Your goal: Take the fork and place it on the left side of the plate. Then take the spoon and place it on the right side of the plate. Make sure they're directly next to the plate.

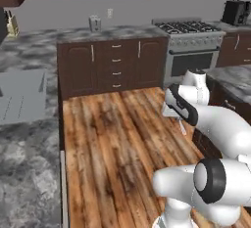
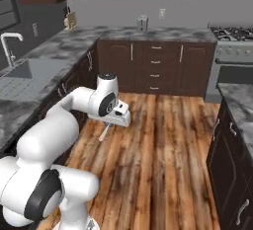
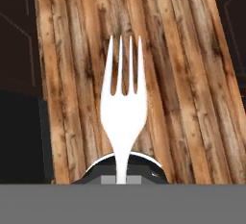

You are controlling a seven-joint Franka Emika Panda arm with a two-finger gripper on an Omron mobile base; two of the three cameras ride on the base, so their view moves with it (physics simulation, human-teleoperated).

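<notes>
Left base view: arm bent over the wooden floor [image 1: 112,139], hand low near the dark cabinets on the right. Thin pale utensil, the fork [image 1: 183,125], seen poking down and out from the gripper [image 1: 180,120]. Stove [image 1: 191,51] and grey stone counter [image 1: 29,168] noted beyond and to the left.

Right base view: gripper [image 2: 109,123] held above the floorboards [image 2: 158,165], beside the dark cabinet fronts on the left. Fork [image 2: 104,134] hung slanted below it, tip clear of the floor. Sink [image 2: 24,71] set in the counter at far left.

Hand view: fork [image 3: 123,107] seen large and straight ahead, tines pointing away, four prongs, handle running down between the finger tips [image 3: 144,163]. Jaws clenched on the fork handle. Floor planks behind, dark cabinet faces at both edges.
</notes>
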